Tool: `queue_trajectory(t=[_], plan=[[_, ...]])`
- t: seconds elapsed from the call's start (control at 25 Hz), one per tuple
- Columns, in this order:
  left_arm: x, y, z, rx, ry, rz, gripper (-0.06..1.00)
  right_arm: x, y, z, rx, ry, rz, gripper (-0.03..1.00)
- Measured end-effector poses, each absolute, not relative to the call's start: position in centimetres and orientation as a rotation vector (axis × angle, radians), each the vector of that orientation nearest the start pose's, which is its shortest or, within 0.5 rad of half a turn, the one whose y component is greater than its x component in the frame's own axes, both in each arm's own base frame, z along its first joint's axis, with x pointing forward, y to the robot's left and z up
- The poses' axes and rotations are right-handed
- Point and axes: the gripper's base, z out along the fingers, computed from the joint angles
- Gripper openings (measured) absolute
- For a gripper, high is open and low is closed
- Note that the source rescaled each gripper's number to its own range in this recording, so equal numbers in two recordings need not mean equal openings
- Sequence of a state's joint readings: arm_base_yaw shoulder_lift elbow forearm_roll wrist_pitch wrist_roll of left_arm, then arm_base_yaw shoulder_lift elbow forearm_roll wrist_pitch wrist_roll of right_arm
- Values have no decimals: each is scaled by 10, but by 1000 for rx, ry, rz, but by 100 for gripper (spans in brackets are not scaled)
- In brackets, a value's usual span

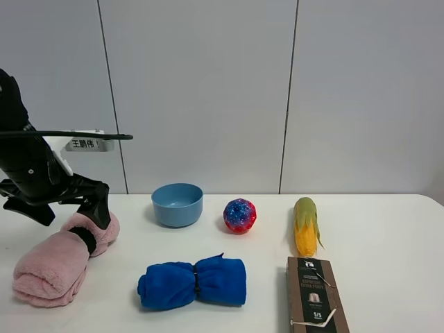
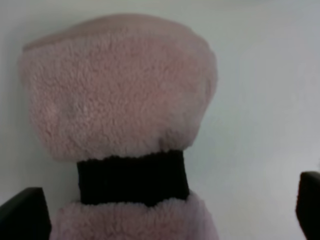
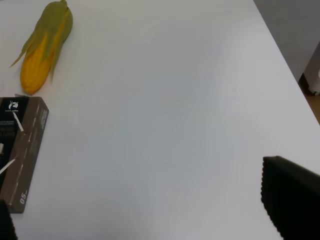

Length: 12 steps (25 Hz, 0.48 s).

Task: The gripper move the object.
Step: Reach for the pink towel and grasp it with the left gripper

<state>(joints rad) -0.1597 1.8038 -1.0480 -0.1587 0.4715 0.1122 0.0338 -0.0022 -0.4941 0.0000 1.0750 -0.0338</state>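
Observation:
The pale-pink rolled towel (image 1: 61, 262) with a black band (image 1: 86, 239) lies on the white table at the far left. In the left wrist view it (image 2: 120, 85) takes up the left and middle, with its band (image 2: 132, 177) between the two jaws. My left gripper (image 1: 97, 207) hangs just above the towel's far end, by the band. It is open, with its black fingertips (image 2: 25, 215) wide apart on either side of the towel (image 2: 167, 212). My right gripper (image 3: 147, 210) is open and empty above bare table; it does not show in the high view.
A blue rolled towel (image 1: 194, 282) lies front centre. Behind it are a blue bowl (image 1: 177, 204) and a red-blue ball (image 1: 239, 216). A corn cob (image 1: 304, 225) and a brown box (image 1: 316, 295) lie to the right; both show in the right wrist view (image 3: 45, 45), (image 3: 22, 150).

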Motion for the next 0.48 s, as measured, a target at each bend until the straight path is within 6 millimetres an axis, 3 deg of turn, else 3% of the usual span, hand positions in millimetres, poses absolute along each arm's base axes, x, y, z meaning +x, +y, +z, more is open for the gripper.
queue_trajectory(t=[0.48], plan=[[354,-63,126,195,2770,-141,100,-5,0,274,-70,2061,0,100]])
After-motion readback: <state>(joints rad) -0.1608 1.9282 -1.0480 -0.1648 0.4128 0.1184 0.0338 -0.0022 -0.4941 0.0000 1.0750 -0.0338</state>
